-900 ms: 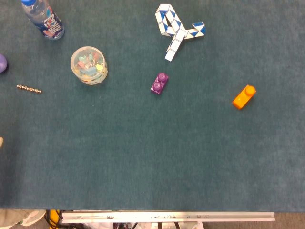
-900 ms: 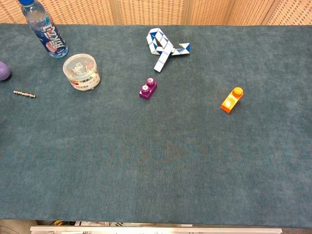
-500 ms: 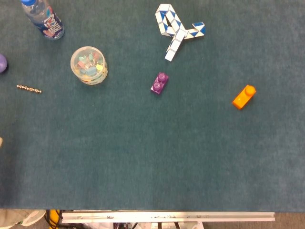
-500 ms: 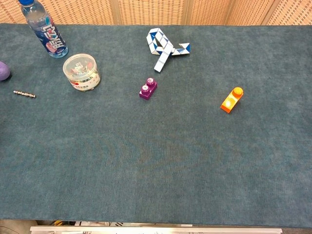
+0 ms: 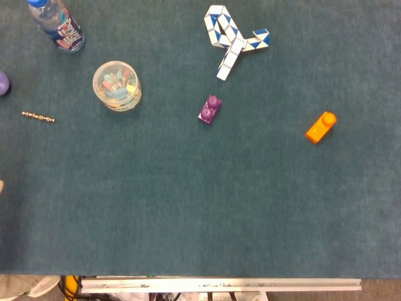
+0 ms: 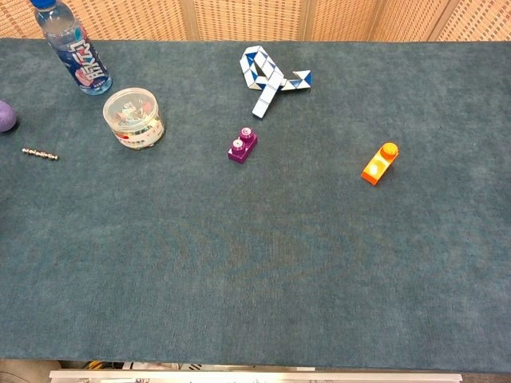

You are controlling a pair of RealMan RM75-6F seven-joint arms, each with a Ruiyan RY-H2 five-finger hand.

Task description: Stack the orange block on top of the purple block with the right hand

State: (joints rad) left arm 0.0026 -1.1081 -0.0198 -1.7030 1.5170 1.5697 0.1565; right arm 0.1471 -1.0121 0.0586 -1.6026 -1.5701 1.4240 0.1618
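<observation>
The orange block (image 5: 321,127) (image 6: 379,163) lies on the teal cloth at the right, with a round stud at its far end. The purple block (image 5: 210,109) (image 6: 242,145) sits near the middle of the cloth, studs up, well to the left of the orange one. The two blocks are apart, with bare cloth between them. Only a fingertip of the left hand shows at the left edge of the head view, and neither hand shows in the chest view.
A blue-and-white snake puzzle (image 5: 229,39) (image 6: 267,73) lies beyond the purple block. A clear tub of small items (image 5: 116,86) (image 6: 133,117), a water bottle (image 5: 57,25) (image 6: 77,54), a bead chain (image 5: 38,116) (image 6: 39,153) and a purple ball (image 6: 5,116) occupy the left. The table's front edge (image 5: 219,285) runs along the bottom.
</observation>
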